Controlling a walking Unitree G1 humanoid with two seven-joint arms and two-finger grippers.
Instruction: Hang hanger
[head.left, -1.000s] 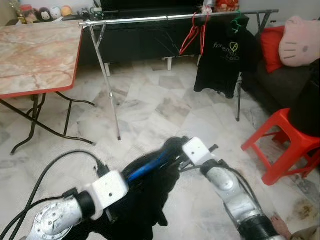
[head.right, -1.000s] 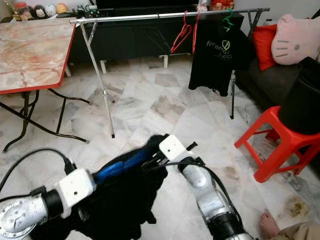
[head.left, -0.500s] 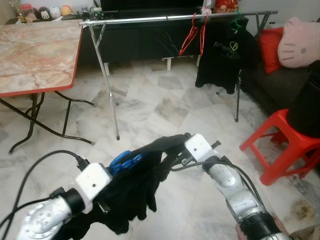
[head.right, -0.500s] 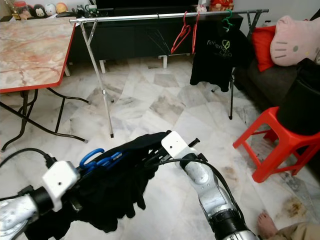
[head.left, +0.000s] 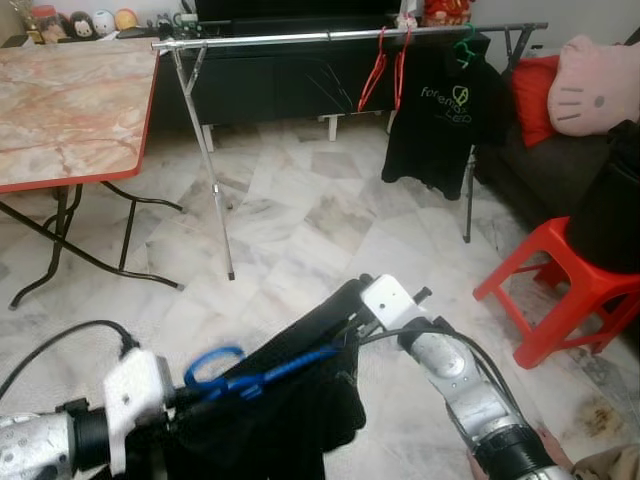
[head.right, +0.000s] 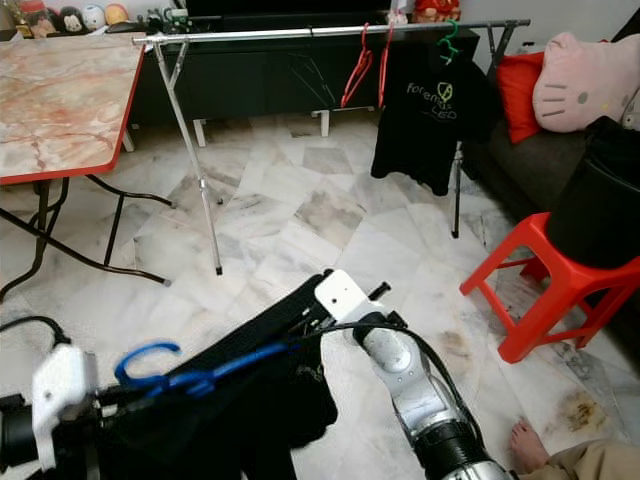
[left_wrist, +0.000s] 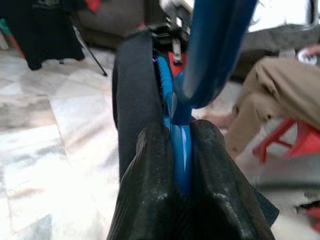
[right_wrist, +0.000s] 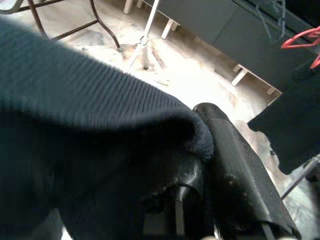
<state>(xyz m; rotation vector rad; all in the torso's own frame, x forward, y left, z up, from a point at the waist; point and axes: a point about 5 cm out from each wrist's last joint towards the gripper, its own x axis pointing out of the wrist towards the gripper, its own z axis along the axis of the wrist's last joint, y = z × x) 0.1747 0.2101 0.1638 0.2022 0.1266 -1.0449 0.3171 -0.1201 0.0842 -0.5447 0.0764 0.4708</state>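
Note:
A blue hanger (head.left: 245, 378) carries a black garment (head.left: 300, 425) that is spread low between my two arms. My left gripper (left_wrist: 181, 137) is shut on the hanger's blue neck just below the hook (head.left: 213, 361), at the lower left. My right gripper (head.left: 347, 320) is shut on the garment's upper edge (right_wrist: 150, 120), by the hanger's far end. The silver clothes rail (head.left: 300, 37) stands across the room ahead, well beyond both grippers. On it hang two red hangers (head.left: 383, 62) and a black T-shirt (head.left: 445, 115) on a green hanger.
A marble folding table with a red rim (head.left: 60, 182) stands to the left. A red plastic stool (head.left: 560, 290) and a sofa with a pink pillow (head.left: 600, 85) are to the right. A person's foot (head.right: 525, 440) rests on the floor at the lower right.
My left arm has drawn back toward the lower left, pulling the hanger out straight. The garment now hangs spread between the grippers instead of bunched. The camera has shifted slightly.

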